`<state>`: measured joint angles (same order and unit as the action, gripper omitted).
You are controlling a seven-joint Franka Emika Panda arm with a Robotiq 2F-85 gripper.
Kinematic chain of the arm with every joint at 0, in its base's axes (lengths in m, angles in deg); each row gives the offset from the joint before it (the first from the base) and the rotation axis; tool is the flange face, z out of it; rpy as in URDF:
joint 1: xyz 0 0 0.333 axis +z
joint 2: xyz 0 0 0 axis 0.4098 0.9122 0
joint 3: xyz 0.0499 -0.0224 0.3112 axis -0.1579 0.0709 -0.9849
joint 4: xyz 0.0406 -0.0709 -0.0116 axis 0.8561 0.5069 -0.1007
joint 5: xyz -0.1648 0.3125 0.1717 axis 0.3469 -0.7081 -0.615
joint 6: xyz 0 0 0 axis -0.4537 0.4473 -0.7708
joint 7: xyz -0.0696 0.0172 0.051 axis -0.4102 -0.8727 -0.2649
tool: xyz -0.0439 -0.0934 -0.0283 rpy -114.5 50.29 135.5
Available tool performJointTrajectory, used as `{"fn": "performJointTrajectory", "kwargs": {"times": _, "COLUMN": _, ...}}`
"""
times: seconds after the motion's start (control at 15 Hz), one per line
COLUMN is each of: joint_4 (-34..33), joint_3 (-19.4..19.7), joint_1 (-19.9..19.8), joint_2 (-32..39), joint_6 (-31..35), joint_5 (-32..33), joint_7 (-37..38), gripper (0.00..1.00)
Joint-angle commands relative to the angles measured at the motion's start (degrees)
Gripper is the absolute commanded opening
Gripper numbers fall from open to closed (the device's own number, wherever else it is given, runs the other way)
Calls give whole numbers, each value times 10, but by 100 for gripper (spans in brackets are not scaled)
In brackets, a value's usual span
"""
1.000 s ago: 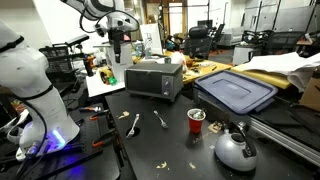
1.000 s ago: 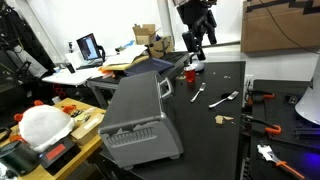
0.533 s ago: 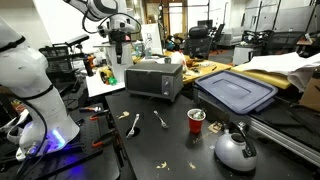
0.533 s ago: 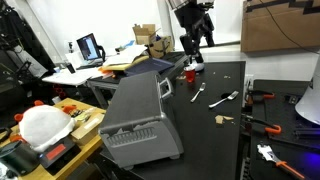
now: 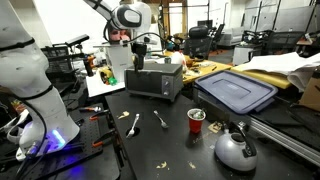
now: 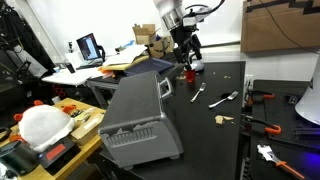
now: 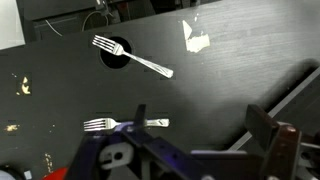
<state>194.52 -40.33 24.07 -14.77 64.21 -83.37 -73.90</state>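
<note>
My gripper (image 5: 140,55) hangs in the air, open and empty, above the table in front of the silver toaster oven (image 5: 155,78); it also shows in the other exterior view (image 6: 186,55). In the wrist view the two dark fingers (image 7: 199,114) stand wide apart over the black table. Two silver forks lie below: one (image 7: 132,56) further off, one (image 7: 125,124) close to the left finger. In both exterior views the forks (image 5: 134,124) (image 5: 160,120) lie on the table in front of the oven (image 6: 140,110). Nothing is between the fingers.
A red cup (image 5: 196,120) and a grey kettle (image 5: 235,148) stand on the black table. A bin with a blue lid (image 5: 235,92) sits behind them. White scraps (image 7: 195,38) lie on the tabletop. A white robot body (image 5: 30,90) stands at one side.
The arm has swung down and across from left of the toaster oven to in front of it, over the table. The gripper stays open and empty. Nothing on the table has moved.
</note>
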Motion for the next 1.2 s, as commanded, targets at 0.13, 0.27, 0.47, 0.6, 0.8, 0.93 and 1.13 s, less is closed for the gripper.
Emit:
{"fn": "performJointTrajectory", "kwargs": {"times": 0.13, "joint_4": -73, "joint_3": 59, "joint_1": -28, "joint_2": 142, "joint_6": 38, "joint_5": -84, "joint_7": -124, "gripper": 100}}
{"fn": "performJointTrajectory", "kwargs": {"times": 0.27, "joint_4": -101, "joint_3": 66, "joint_1": -40, "joint_2": 182, "joint_6": 30, "joint_5": -130, "joint_7": -154, "gripper": 100}}
{"fn": "performJointTrajectory", "kwargs": {"times": 0.47, "joint_4": -148, "joint_3": 64, "joint_1": -65, "joint_2": 237, "joint_6": 13, "joint_5": -203, "joint_7": -189, "gripper": 100}}
{"fn": "performJointTrajectory", "kwargs": {"times": 0.6, "joint_4": -175, "joint_3": 60, "joint_1": -79, "joint_2": 267, "joint_6": 6, "joint_5": -242, "joint_7": -208, "gripper": 100}}
{"fn": "performJointTrajectory", "kwargs": {"times": 0.8, "joint_4": -201, "joint_3": 60, "joint_1": -96, "joint_2": 304, "joint_6": 8, "joint_5": -272, "joint_7": -231, "gripper": 100}}
{"fn": "performJointTrajectory", "kwargs": {"times": 0.93, "joint_4": -209, "joint_3": 60, "joint_1": -108, "joint_2": 323, "joint_6": 12, "joint_5": -276, "joint_7": -256, "gripper": 100}}
{"fn": "performJointTrajectory", "kwargs": {"times": 1.13, "joint_4": -210, "joint_3": 56, "joint_1": -128, "joint_2": 338, "joint_6": 19, "joint_5": -274, "joint_7": -315, "gripper": 100}}
